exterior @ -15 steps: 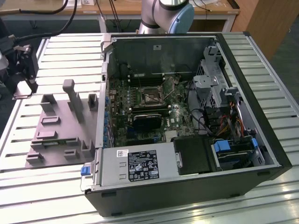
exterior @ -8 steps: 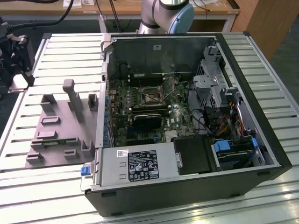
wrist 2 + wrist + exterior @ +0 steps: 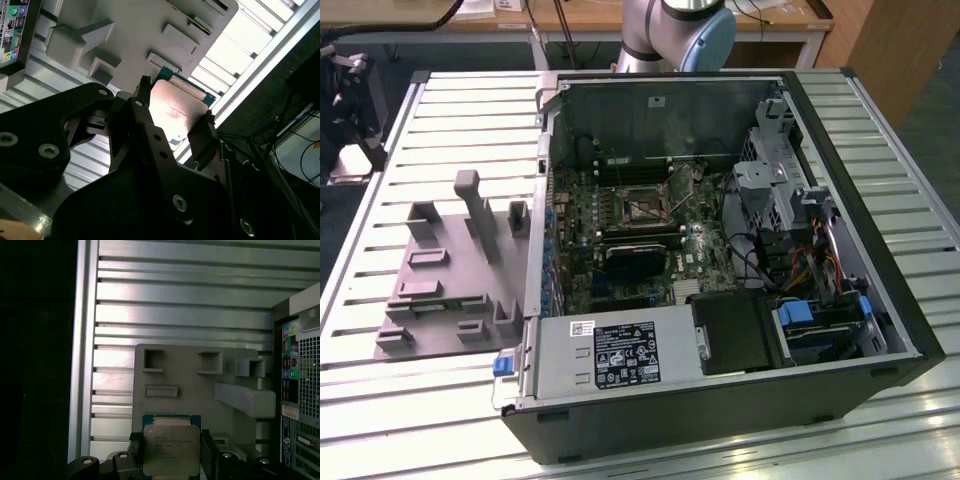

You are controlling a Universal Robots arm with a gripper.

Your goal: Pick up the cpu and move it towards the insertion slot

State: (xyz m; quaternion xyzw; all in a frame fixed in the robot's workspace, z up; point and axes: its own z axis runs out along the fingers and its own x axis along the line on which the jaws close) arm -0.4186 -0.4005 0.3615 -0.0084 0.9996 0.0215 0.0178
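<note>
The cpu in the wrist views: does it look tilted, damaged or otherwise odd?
Nothing stands out. The cpu sits square in the gripper, over the grey fixture; its metal top shows no damage.

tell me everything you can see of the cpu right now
The cpu is a thin square chip with a silver metal lid bearing faint print, and a green board edge shows along one side. It sits flat between the black fingers of the gripper, which clamp two opposite edges. In the first wrist view the grey plastic fixture and the slatted table lie beyond it. In the second wrist view its lid glares with reflected light.
</note>
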